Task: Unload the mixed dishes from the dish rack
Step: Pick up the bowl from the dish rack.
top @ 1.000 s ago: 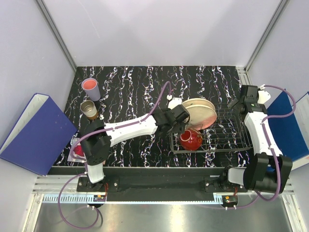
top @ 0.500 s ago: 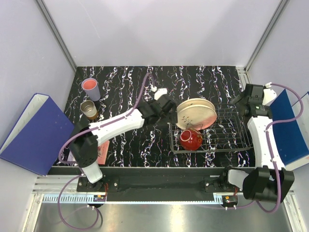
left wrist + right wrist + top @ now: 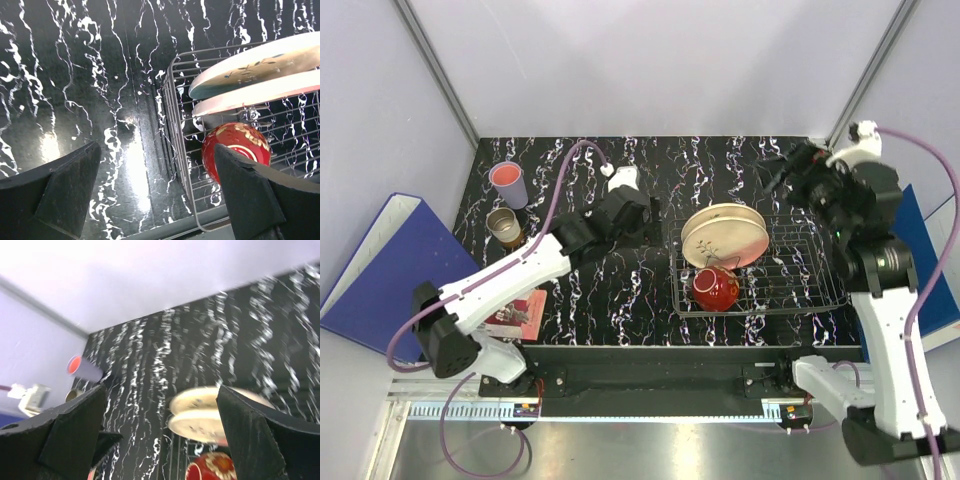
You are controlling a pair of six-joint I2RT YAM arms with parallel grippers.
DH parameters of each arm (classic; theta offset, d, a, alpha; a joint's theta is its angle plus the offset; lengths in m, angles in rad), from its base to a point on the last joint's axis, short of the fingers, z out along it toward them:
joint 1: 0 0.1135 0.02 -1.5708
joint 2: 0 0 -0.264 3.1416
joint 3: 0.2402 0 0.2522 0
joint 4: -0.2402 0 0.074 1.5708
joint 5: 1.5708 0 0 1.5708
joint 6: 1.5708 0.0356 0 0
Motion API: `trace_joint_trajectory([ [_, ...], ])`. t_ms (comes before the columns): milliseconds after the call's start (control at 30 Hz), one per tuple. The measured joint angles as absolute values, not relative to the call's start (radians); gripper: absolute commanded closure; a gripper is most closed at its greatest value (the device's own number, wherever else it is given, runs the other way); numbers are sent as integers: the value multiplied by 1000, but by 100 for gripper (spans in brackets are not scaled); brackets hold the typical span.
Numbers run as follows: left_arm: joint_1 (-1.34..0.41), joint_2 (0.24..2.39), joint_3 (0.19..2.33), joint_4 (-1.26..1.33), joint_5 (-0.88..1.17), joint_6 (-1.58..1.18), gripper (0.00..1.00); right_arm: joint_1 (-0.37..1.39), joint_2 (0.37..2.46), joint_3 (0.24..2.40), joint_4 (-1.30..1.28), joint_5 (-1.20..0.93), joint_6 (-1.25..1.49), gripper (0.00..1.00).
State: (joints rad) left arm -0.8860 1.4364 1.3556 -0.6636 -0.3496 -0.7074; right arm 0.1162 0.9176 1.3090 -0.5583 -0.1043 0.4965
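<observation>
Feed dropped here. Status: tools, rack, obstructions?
Left tool open, empty, left of silver wire dish rack. Right tool open, empty. Two cream round plates, glossy red bowl-cup in rack. No obstruction seen.

I see a black, white-veined tabletop (image 3: 740, 165) boxed in by pale lilac walls (image 3: 650, 60) far, left and right. A blue binder (image 3: 390, 270) leans at the left, a blue panel (image 3: 925, 265) at the right.

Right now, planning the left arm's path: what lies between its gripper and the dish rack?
Nothing but bare marbled tabletop separates the left gripper from the dish rack, as the left wrist view shows.
</observation>
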Motion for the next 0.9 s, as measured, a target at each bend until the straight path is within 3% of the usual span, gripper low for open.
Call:
trace_joint_trajectory([
  [133,-888,1366,1286,-674,-351,-686,1,230,1069,1452,-546,-96,442,0],
  [267,-888,1288,1201,-701,-352,-681,1,302,1106,1351,-536,-92,437,0],
  [467,-889,1207,1111,-704,-356,-673,2,307,835,992,-577,-104,484,1],
  [633,-889,1198,1077,-688,-356,-670,2,307,648,871,-615,-127,542,2],
  [900,-891,1247,1040,-643,-350,-690,4,307,617,772,-699,-157,577,2],
])
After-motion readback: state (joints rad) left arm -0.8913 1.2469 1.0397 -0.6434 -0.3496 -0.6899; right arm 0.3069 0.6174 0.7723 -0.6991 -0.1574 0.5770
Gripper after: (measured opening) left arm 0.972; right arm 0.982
